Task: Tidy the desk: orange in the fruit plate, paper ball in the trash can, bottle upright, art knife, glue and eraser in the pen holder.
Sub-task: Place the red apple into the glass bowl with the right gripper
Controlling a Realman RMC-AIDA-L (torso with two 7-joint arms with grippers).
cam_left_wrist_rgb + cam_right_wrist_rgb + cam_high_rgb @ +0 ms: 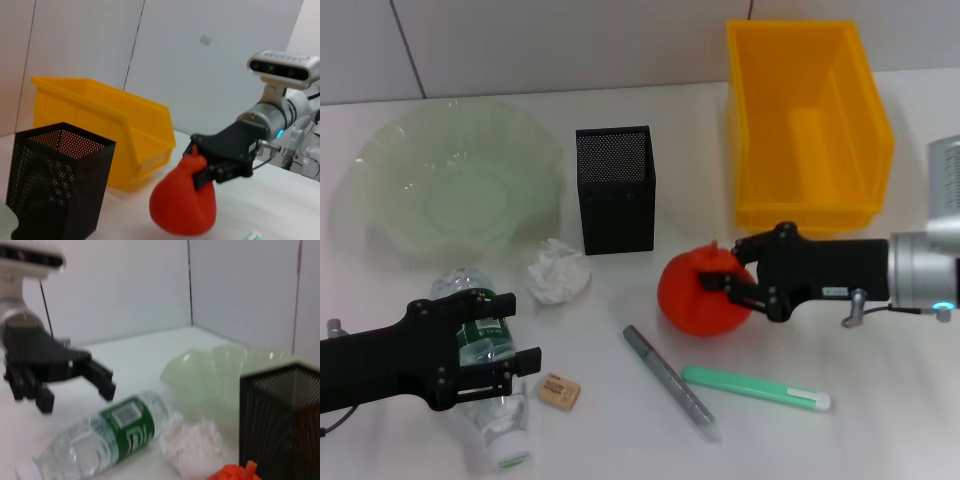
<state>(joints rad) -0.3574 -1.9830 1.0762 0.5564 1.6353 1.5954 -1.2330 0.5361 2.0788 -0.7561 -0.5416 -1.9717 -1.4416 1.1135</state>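
Where the left gripper (515,360) hovers with jaws spread, its black frame hides part of the clear, ribbed bottle (485,400) lying on the white table (880,440). The right gripper (738,285) pinches the red-orange orange (700,295) between pen holder (616,190) and trash can (810,125). Crumpled paper ball (558,272) sits below the ruffled glass fruit plate (450,180); tan eraser (560,390) lies beside the bottle.
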